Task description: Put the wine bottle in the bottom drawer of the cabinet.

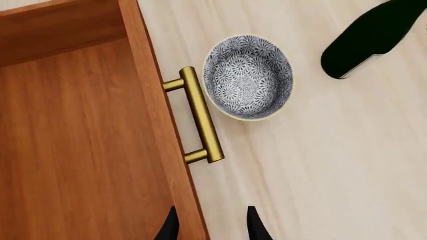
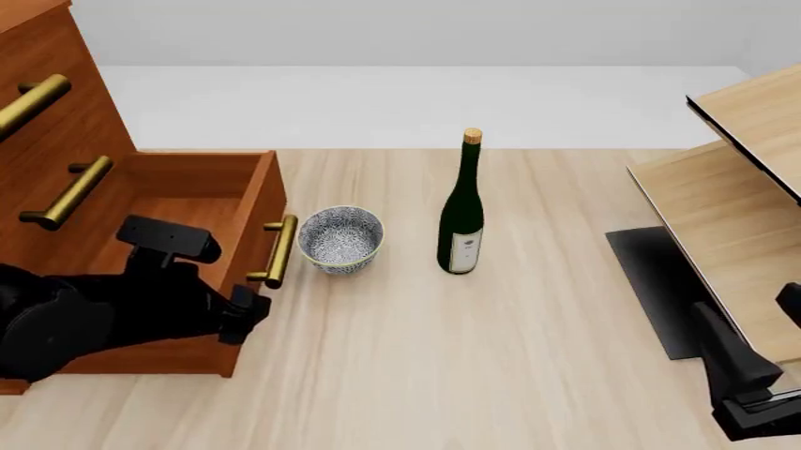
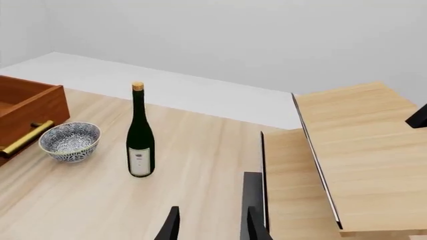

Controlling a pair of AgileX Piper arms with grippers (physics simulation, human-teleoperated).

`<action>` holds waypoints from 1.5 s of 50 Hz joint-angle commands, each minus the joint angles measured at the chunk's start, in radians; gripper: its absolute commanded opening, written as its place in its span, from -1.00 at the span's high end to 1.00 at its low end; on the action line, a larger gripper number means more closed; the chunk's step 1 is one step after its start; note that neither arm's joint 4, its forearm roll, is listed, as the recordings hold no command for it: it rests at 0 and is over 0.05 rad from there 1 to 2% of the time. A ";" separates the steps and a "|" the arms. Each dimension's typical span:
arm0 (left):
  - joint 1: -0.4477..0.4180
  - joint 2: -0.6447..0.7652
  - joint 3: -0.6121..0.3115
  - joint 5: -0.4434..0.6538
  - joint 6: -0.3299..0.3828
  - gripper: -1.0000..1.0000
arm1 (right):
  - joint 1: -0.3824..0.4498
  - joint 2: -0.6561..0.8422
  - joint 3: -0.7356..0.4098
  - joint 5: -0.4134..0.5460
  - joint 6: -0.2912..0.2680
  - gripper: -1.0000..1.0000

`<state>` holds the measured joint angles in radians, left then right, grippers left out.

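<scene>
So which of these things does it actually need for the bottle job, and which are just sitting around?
Needed:
- wine bottle, upright on the table
- bottom drawer, pulled open
- cabinet

Just sitting around:
- patterned bowl, between drawer handle and bottle
- pale wood shelf unit

Simulated tabletop test scene, home-style props, no real room.

Flat rendered look throughout: a pale wood table (image 2: 501, 356) is backed only by a blank grey-white floor and wall. Household furniture is set at the table's edges: a reddish-brown cabinet (image 2: 51, 103) with brass bar handles at the left edge, a pale shelf unit (image 2: 738, 187) at the right edge. A patterned bowl (image 2: 340, 240) and a wine bottle (image 2: 463, 211) are stood mid-table.
</scene>
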<state>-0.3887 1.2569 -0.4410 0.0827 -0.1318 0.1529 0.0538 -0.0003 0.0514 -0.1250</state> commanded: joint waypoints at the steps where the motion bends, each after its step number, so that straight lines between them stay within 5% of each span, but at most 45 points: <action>1: -0.070 0.001 0.024 0.003 0.022 -1.00 | 0.004 0.001 0.000 0.000 0.000 -1.00; 19: -0.076 -0.123 0.000 0.122 0.067 -1.00 | 0.013 0.004 0.000 0.001 -0.001 -1.00; 31: -0.063 -0.336 -0.180 0.408 0.129 -1.00 | 0.020 0.002 0.000 0.003 -0.001 -1.00; 40: -0.085 -0.381 -0.297 0.518 0.146 -1.00 | 0.026 0.010 0.000 -0.004 -0.003 -1.00; 52: -0.111 -0.314 -0.398 0.491 0.162 -1.00 | 0.028 0.018 0.000 -0.013 0.003 -1.00; 68: -0.223 -0.175 -0.459 0.323 0.065 -1.00 | 0.031 0.002 0.000 0.008 0.003 -1.00; 75: -0.216 -0.113 -0.505 0.266 0.091 -1.00 | 0.032 0.017 0.000 -0.001 0.003 -1.00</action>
<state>-0.5777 1.0680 -0.8898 0.4233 -0.0313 0.1833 0.0650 -0.0003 0.0518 -0.1221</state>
